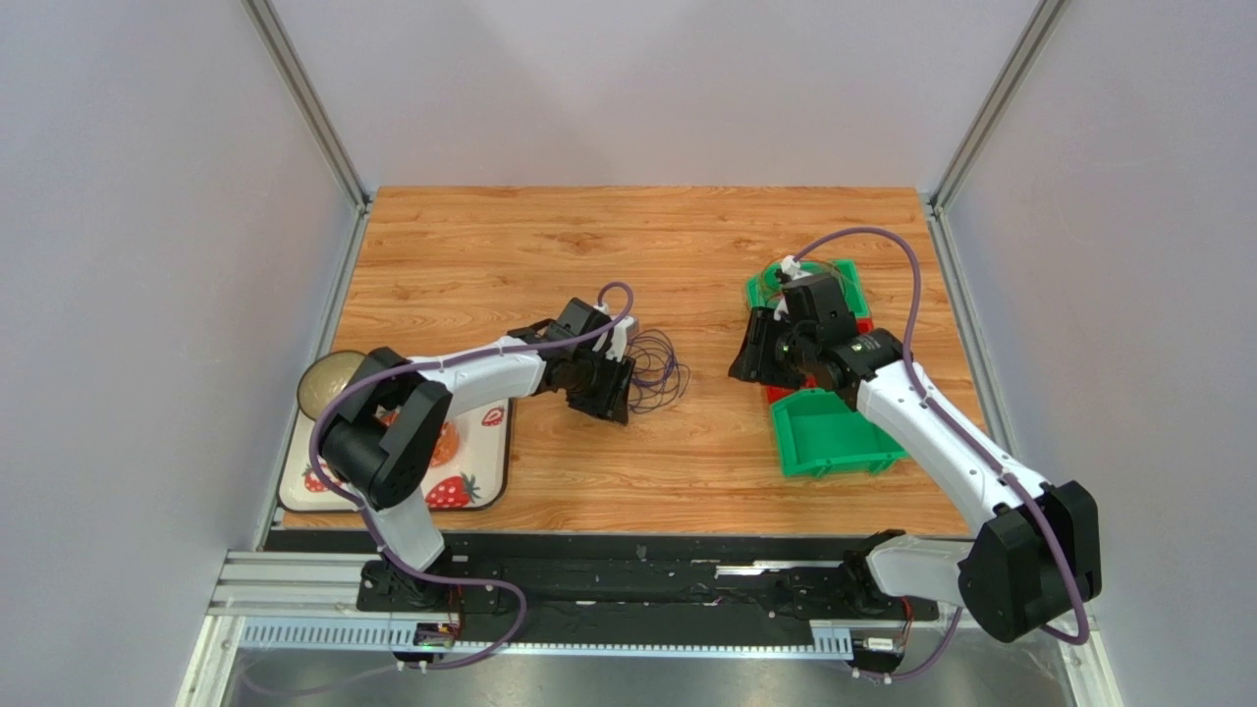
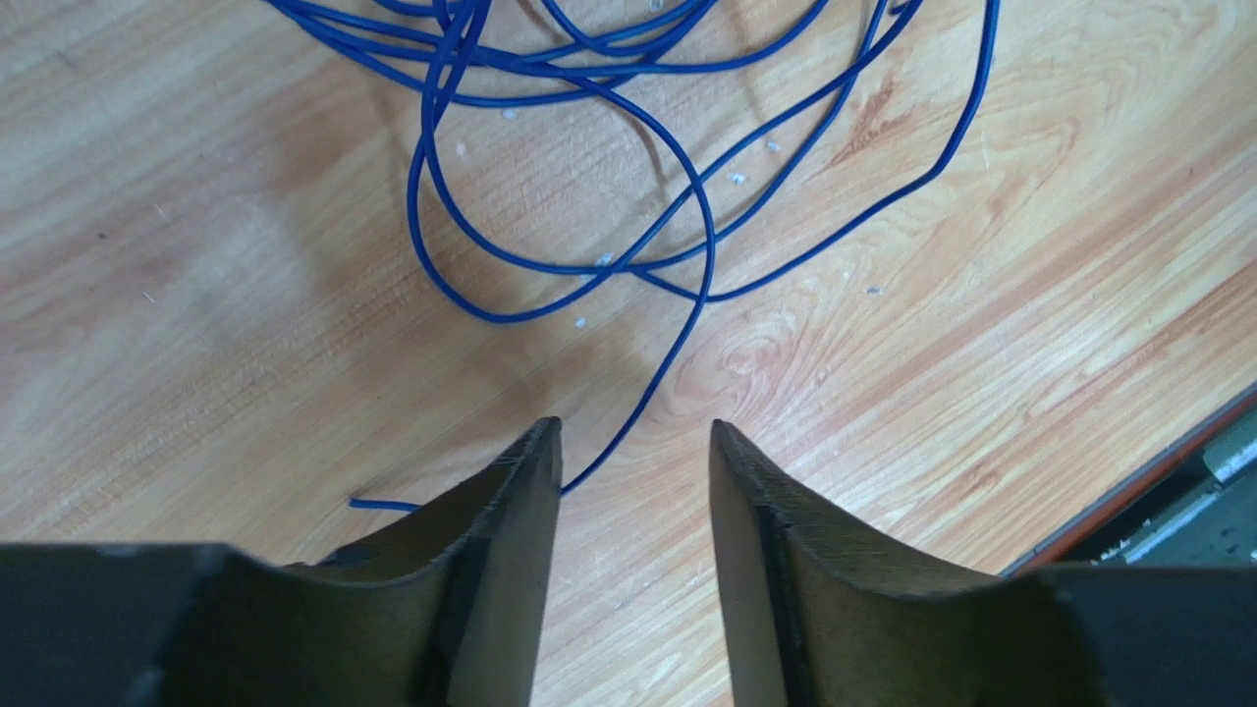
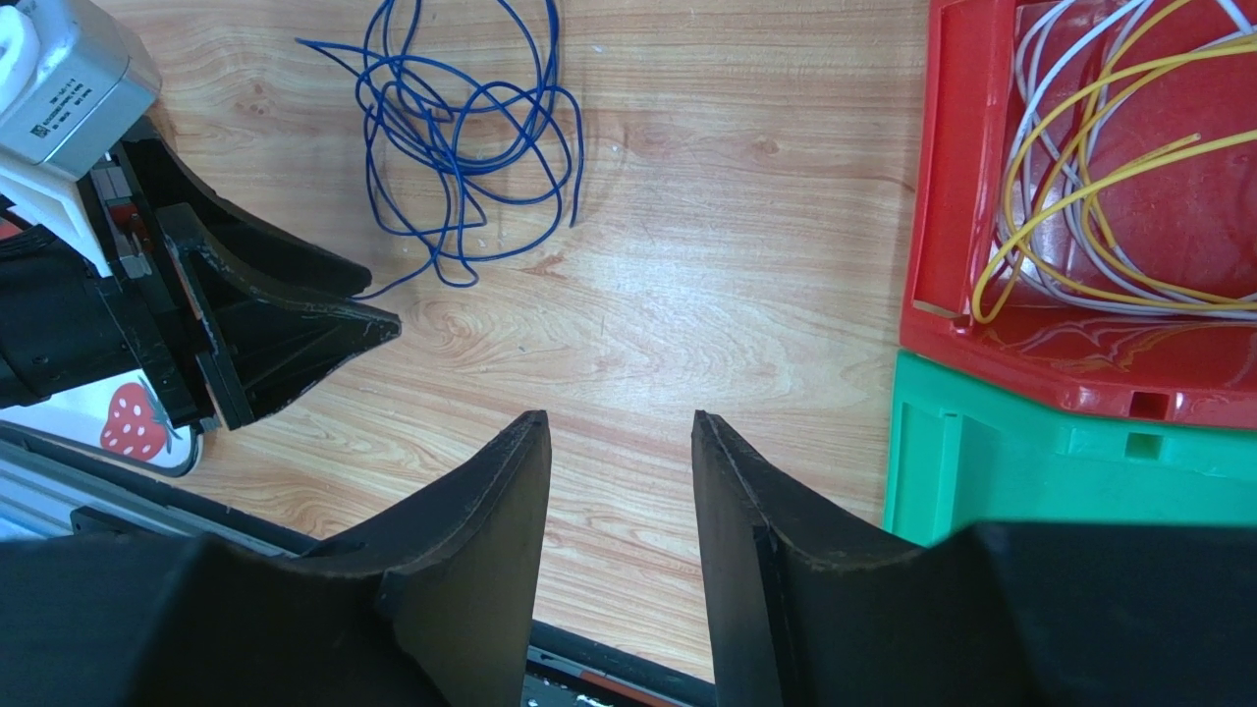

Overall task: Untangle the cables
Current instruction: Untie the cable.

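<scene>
your left gripper (image 2: 635,442) sits low over the wooden table (image 2: 959,368), jaws parted, with one loose strand of the blue cable tangle (image 3: 443,125) running between the fingertips, unpinched. your right gripper (image 3: 620,427) is parted too and holds nothing, just beside the red bin (image 3: 959,177) containing the yellow and white cables (image 3: 1099,177).

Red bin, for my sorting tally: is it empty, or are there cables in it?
Not empty. In the right wrist view, yellow and white cables loop inside the red bin, lying on its floor.
</scene>
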You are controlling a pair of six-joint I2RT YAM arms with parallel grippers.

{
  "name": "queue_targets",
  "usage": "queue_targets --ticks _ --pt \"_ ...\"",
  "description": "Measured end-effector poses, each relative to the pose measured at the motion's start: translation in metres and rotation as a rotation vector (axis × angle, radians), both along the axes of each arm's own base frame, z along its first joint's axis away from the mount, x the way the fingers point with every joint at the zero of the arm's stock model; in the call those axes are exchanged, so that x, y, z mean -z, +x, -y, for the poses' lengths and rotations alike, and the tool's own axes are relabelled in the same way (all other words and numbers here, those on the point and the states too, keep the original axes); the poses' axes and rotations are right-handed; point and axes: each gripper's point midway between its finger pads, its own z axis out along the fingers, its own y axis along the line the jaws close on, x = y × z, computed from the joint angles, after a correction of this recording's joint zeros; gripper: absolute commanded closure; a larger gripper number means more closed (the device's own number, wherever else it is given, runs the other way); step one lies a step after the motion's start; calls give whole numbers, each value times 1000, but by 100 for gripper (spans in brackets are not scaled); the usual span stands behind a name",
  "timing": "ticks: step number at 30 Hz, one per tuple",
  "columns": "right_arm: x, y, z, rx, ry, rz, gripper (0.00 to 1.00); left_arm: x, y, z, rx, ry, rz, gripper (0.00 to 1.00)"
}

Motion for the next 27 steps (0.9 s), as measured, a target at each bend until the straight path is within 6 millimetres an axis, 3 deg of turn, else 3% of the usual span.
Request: queue_targets --ticks 2,3,5,6,12,16,18,20,22,26,27 --pt "1 0 0 -1 -1 -5 56 0 2 2 -2 1 15 63" --pt "1 0 0 -1 -2 -5 56 -1 3 3 -4 3 22 72" --pt "1 0 0 0 -2 -5 56 -1 5 5 -8 5 36 82" --pt "2 -1 0 0 -3 -7 56 -1 5 6 -10 6 40 97" --pt "2 -1 0 -2 -1 -8 56 -2 3 10 1 11 45 100" --pt "-1 -4 -7 -31 33 -14 55 -25 7 16 0 -4 57 100" --pt "-6 -5 -16 -57 78 -13 55 -56 13 21 -1 -32 92 100" --pt "-13 -6 -25 -77 132 -11 54 -101 22 28 -3 -88 163 100" --pt "-21 -7 -36 -94 199 -15 54 -166 30 36 -1 -177 268 100" --pt "-40 -8 -56 -114 331 -25 52 -273 27 37 13 -332 445 100" --pt "-45 -8 -61 -114 358 -25 51 -292 24 35 14 -357 476 100"
